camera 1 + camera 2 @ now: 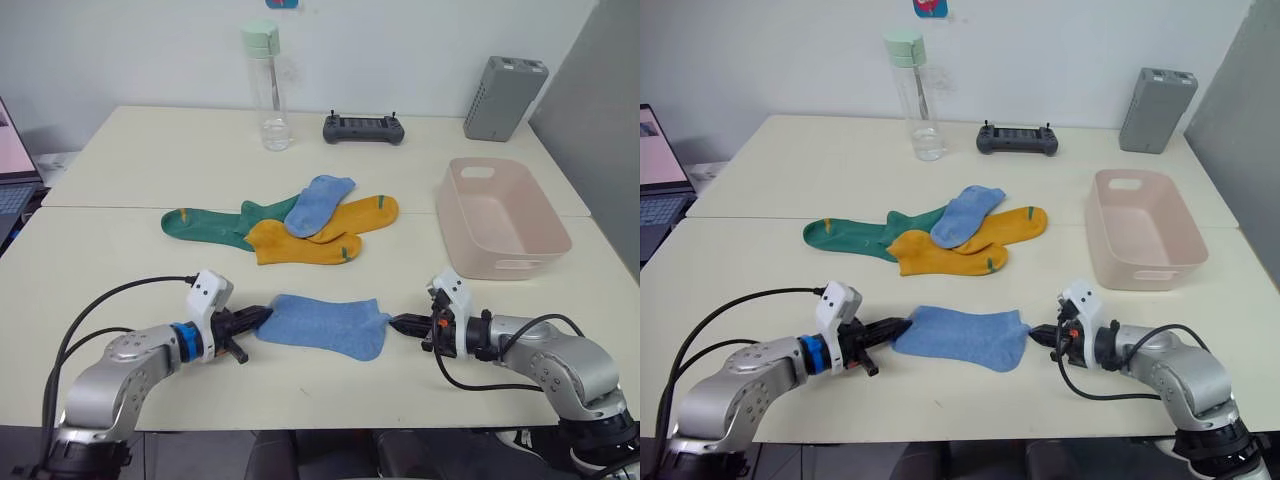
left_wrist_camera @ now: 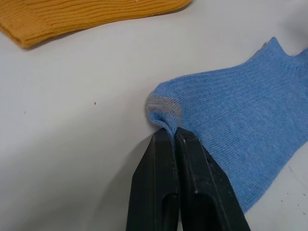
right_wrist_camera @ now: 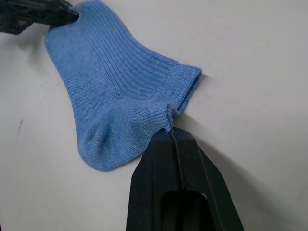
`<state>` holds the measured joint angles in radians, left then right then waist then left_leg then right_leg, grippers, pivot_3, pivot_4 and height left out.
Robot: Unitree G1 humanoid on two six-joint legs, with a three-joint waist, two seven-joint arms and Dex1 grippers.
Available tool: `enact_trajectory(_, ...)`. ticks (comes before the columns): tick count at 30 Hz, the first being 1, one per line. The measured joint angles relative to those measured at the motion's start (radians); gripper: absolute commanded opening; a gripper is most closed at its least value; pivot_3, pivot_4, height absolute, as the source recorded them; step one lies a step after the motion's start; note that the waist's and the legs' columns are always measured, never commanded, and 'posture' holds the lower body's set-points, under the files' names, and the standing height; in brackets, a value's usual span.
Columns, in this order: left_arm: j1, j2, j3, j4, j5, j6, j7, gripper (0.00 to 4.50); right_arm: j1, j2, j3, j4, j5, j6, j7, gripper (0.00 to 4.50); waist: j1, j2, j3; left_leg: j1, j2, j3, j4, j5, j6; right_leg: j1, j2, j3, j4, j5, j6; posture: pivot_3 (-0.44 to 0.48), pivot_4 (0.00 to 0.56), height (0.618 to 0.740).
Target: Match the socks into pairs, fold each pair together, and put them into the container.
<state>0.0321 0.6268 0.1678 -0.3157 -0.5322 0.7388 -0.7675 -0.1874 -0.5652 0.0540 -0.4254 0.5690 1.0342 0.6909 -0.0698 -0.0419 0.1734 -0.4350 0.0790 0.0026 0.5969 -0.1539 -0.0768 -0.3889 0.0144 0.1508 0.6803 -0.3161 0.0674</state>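
A light blue sock [image 1: 325, 325] lies flat near the table's front edge, stretched between my two grippers. My left gripper [image 1: 262, 316] is shut on its grey-tipped toe [image 2: 163, 103]. At the opposite end, by the heel and cuff, my right gripper [image 1: 395, 322] is shut on a pinch of fabric [image 3: 166, 120]. Behind it lies a heap of socks: a second blue sock [image 1: 320, 203] on top of two mustard yellow ones [image 1: 300, 243], with dark green socks [image 1: 212, 226] reaching out to the left. The pale pink container [image 1: 545, 215] stands empty at the right.
A clear bottle with a green cap [image 1: 268, 88], a dark controller [image 1: 363, 128] and a grey ribbed box [image 1: 505, 97] stand along the table's back. A laptop [image 1: 12, 190] shows at the left edge. Bare tabletop lies between the heap and the held sock.
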Motion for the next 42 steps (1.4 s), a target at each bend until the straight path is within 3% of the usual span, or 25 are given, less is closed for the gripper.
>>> enact_trajectory(7, 0.071, -0.069, 0.04, -0.14, -0.06, 0.074, 0.129, 0.0, -0.053, -0.049, -0.012, 0.072, 0.003, -0.022, 0.03, 0.02, -0.002, 0.0, 0.0, 0.0, 0.0, -0.001, 0.002, 0.0, 0.0, 0.0, 0.0, 0.0, 0.0, 0.0, -0.001, 0.0, 0.15, 0.74)
enact_trajectory(16, 0.074, -0.115, -0.015, -0.167, -0.051, 0.08, 0.215, 0.0, -0.047, -0.118, -0.013, 0.087, 0.003, -0.036, 0.093, 0.02, -0.003, 0.0, 0.0, 0.0, -0.001, -0.001, 0.002, 0.0, 0.0, 0.0, 0.0, 0.0, 0.0, 0.0, -0.001, 0.0, 0.15, 0.74)
enact_trajectory(22, 0.083, -0.108, -0.04, -0.169, -0.037, 0.053, 0.213, 1.53, -0.021, -0.13, -0.012, 0.079, 0.002, -0.05, 0.105, 0.0, -0.003, 0.0, 0.0, 0.0, -0.001, -0.001, 0.002, 0.0, 0.0, 0.0, 0.0, 0.001, 0.0, 0.0, -0.001, 0.0, 0.15, 0.74)
enact_trajectory(26, 0.073, -0.048, 0.039, -0.144, -0.044, 0.034, 0.188, 2.87, 0.019, -0.129, -0.083, 0.062, 0.041, -0.048, 0.096, 1.38, -0.005, -0.001, 0.0, 0.0, 0.0, -0.001, 0.002, 0.0, 0.0, 0.0, 0.0, 0.0, 0.0, -0.001, -0.001, 0.0, 0.15, 0.74)
enact_trajectory(27, 0.07, -0.021, 0.067, -0.13, -0.045, 0.023, 0.169, 2.87, 0.028, -0.141, -0.104, 0.056, 0.044, -0.05, 0.097, 1.73, -0.005, 0.0, 0.0, 0.0, 0.0, -0.001, 0.002, 0.0, 0.0, 0.0, 0.0, 0.0, 0.0, -0.001, -0.001, 0.0, 0.15, 0.74)
enact_trajectory(30, 0.05, 0.069, 0.132, -0.072, -0.044, -0.052, 0.072, 2.87, 0.028, -0.16, -0.155, 0.025, 0.075, -0.084, 0.127, 2.73, -0.008, -0.001, 0.0, 0.001, 0.0, 0.0, 0.001, 0.0, 0.0, -0.001, 0.0, 0.0, 0.0, -0.001, -0.002, 0.0, 0.15, 0.74)
enact_trajectory(32, 0.04, 0.114, 0.112, -0.061, -0.006, -0.141, -0.004, 2.68, 0.007, -0.147, -0.135, -0.011, 0.079, -0.132, 0.16, 2.56, -0.012, 0.0, 0.0, 0.001, 0.0, 0.0, 0.001, 0.0, 0.0, 0.0, 0.0, 0.001, -0.001, -0.001, -0.002, 0.0, 0.15, 0.74)
enact_trajectory(33, 0.032, 0.135, 0.081, -0.046, 0.025, -0.2, -0.047, 2.48, -0.011, -0.133, -0.096, -0.01, 0.056, -0.179, 0.17, 2.36, -0.013, -0.001, 0.0, 0.002, 0.0, 0.0, 0.001, 0.0, 0.0, -0.001, 0.0, 0.0, -0.001, -0.001, -0.002, 0.0, 0.15, 0.74)
enact_trajectory(36, -0.036, 0.138, -0.048, -0.01, 0.079, -0.328, -0.163, 1.58, -0.061, -0.079, 0.093, 0.029, -0.087, -0.366, 0.205, 1.25, -0.015, -0.001, 0.0, 0.002, 0.0, 0.001, 0.001, 0.0, 0.0, -0.001, 0.0, 0.0, -0.002, -0.001, -0.002, 0.0, 0.15, 0.74)
enact_trajectory(39, -0.097, 0.124, -0.133, 0.013, 0.114, -0.383, -0.211, 0.62, -0.101, -0.038, 0.199, 0.109, -0.192, -0.487, 0.224, 0.14, -0.012, -0.001, 0.0, 0.0, 0.0, 0.001, 0.001, 0.0, 0.0, 0.0, -0.001, 0.0, -0.001, -0.001, -0.002, 0.0, 0.15, 0.74)
enact_trajectory(41, -0.165, 0.086, -0.207, 0.053, 0.163, -0.42, -0.226, 0.04, -0.146, 0.001, 0.249, 0.179, -0.255, -0.549, 0.224, 0.0, -0.011, -0.001, 0.0, 0.0, 0.0, 0.0, 0.0, 0.0, 0.0, 0.0, 0.0, -0.001, 0.0, -0.001, -0.002, 0.0, 0.15, 0.74)
enact_trajectory(42, -0.194, 0.061, -0.254, 0.073, 0.193, -0.441, -0.228, 0.04, -0.162, 0.021, 0.277, 0.21, -0.284, -0.58, 0.224, 0.0, -0.01, -0.001, 0.0, 0.0, 0.0, 0.0, 0.0, 0.0, 0.0, 0.0, 0.001, -0.001, 0.0, 0.0, 0.0, 0.0, 0.15, 0.74)
